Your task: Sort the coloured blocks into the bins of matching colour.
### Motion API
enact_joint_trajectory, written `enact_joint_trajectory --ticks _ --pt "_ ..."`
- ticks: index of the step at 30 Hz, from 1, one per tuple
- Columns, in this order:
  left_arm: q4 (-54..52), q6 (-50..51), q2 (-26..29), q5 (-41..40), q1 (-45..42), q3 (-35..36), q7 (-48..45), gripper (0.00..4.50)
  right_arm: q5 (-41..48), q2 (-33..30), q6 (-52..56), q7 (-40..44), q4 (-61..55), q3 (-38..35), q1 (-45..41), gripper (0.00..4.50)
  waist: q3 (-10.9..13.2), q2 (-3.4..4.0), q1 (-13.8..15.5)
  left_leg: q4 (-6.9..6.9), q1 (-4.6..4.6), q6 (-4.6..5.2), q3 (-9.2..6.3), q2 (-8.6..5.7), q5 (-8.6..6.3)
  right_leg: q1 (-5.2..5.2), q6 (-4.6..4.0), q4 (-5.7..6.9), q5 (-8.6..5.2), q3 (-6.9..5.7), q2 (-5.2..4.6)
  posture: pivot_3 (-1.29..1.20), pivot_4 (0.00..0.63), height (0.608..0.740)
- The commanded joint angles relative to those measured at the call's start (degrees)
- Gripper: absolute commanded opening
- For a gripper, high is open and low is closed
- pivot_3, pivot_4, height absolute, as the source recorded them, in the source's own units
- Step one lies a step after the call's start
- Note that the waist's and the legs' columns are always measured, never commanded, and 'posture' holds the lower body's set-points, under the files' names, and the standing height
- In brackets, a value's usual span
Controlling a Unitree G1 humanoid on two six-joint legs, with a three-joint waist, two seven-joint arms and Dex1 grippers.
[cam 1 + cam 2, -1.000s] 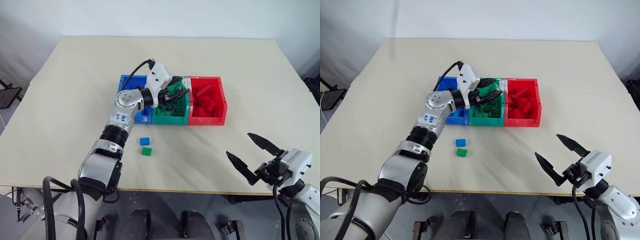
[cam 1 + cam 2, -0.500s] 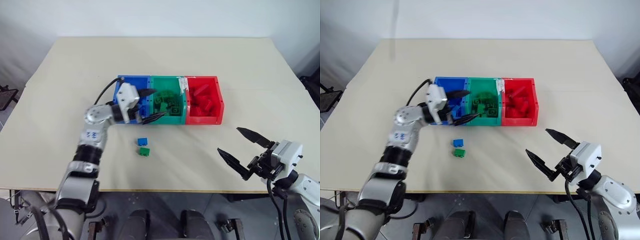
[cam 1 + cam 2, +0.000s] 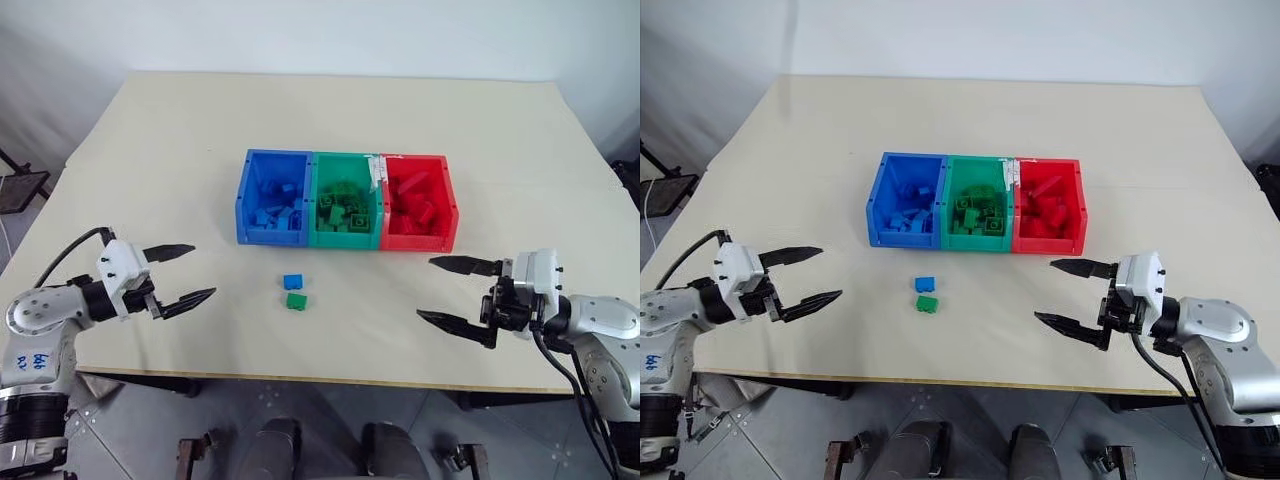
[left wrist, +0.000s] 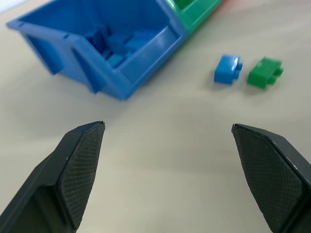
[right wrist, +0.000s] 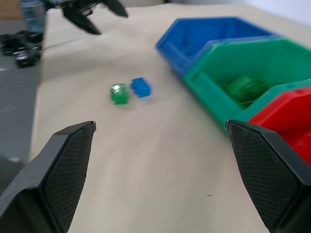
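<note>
Two loose blocks on the desk just in front of the bins: blue block touching green block. Left gripper and right gripper hover at opposite desk edges, fingers spread wide, both empty.

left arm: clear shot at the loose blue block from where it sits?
Probably yes. The left gripper is open and empty, and bare table lies between it and the blue block. The green block sits close beside it, so the fingers may nudge that.
</note>
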Motion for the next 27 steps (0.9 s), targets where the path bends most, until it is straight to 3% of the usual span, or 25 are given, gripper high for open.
enact_joint_trajectory --ticks 1,8,12,19,22,27 --pt "-6.29 1.04 0.85 -1.92 2.24 0.27 -0.91 4.45 -0.96 -0.31 -0.95 1.22 1.10 0.06 -1.58 4.50 0.00 0.00 -0.06 -0.02 0.00 0.00 0.01 0.01 0.00 -0.01 0.00 0.03 0.00 0.00 0.00 0.00 0.150 0.740" --pt "-17.83 13.82 1.77 -1.44 -0.48 -7.68 0.95 4.45 -1.98 -1.90 0.05 1.46 -0.29 -1.30 1.66 4.50 0.00 0.00 0.15 0.00 -0.01 0.00 -0.01 -0.01 0.00 0.01 -0.01 0.10 0.00 0.00 0.00 0.00 0.150 0.740" --pt "-22.63 19.27 0.07 0.80 -7.35 -17.45 0.44 4.45 -1.89 -2.05 1.28 -0.25 -2.06 -2.60 3.84 4.50 0.00 0.01 0.09 -0.01 -0.01 0.00 0.04 0.00 0.00 0.01 -0.01 0.12 0.00 0.01 0.01 0.00 0.150 0.740" --pt "-23.61 23.69 -0.54 6.42 -14.02 -29.12 -0.93 4.45 -1.58 -1.15 2.52 -4.15 -7.49 -5.42 9.97 4.50 0.01 0.01 -0.17 -0.12 -0.01 0.00 0.15 -0.03 0.00 -0.03 -0.01 0.12 0.00 0.02 0.06 0.00 0.150 0.740" --pt "-21.50 22.45 -1.14 8.24 -15.41 -30.53 -1.11 3.86 -1.34 -0.57 2.48 -5.76 -9.41 -6.48 12.75 4.50 0.01 0.02 -0.05 -0.11 -0.01 0.00 0.17 -0.03 0.00 -0.03 -0.01 0.12 0.00 0.03 0.08 0.00 0.150 0.740" --pt "-17.80 20.34 -3.28 11.01 -18.06 -31.91 -0.12 2.27 -1.31 0.49 2.19 -7.77 -11.52 -7.15 15.51 4.50 0.01 0.02 0.21 -0.05 -0.02 0.01 0.15 -0.02 0.01 0.02 0.00 0.11 0.00 0.03 0.06 0.00 0.150 0.740"
